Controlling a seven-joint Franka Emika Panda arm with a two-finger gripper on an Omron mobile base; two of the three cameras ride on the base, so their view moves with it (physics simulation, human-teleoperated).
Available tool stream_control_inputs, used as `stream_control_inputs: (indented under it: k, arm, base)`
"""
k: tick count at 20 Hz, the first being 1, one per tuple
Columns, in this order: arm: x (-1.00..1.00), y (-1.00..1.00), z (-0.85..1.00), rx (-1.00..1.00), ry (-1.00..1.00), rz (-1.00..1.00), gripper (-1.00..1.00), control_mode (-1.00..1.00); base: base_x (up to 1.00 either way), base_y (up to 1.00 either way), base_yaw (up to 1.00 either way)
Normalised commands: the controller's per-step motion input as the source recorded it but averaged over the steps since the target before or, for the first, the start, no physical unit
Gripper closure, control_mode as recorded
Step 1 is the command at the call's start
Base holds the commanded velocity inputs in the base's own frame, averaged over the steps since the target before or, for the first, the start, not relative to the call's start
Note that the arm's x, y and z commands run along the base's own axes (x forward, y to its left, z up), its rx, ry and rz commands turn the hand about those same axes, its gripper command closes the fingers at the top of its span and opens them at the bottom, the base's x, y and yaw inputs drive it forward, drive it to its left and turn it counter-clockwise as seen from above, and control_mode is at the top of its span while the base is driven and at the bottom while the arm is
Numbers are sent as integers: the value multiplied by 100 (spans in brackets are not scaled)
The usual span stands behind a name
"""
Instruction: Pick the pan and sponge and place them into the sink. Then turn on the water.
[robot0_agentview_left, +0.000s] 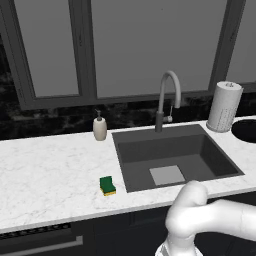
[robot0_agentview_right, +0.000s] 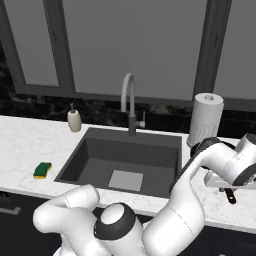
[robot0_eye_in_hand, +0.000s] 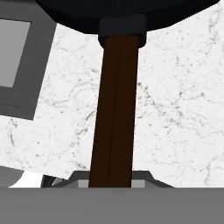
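Right of the sink (robot0_agentview_left: 125, 165), past its rim, the gripper (robot0_eye_in_hand: 111, 183) is closed on the brown handle of the pan (robot0_eye_in_hand: 116, 109), which lies on the marble counter (robot0_agentview_left: 45, 170). Left of the sink, near the counter's front edge, sits the sponge (robot0_agentview_left: 107, 185). Behind the sink stands the faucet (robot0_agentview_left: 167, 97).

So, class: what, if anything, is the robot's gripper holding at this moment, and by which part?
The gripper is shut on the pan, gripping its thin dark brown handle near the free end, away from the black bowl.
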Motion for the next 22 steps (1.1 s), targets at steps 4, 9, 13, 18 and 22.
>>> stream_control_inputs:
  k: [4, 9, 13, 18, 22]
  arm:
    - [-7, 88, 65, 0, -9, 1, 100, -100]
    - [-3, 100, 55, 0, -2, 0, 100, -100]
    - [-10, 100, 42, 0, 0, -2, 100, -100]
    - [-2, 100, 18, 1, -3, 0, 100, -100]
    - [0, 100, 8, 2, 0, 1, 100, -100]
  base:
    - [0, 0, 0]
    - [0, 0, 0]
    - [0, 0, 0]
    - [0, 0, 0]
    - [0, 0, 0]
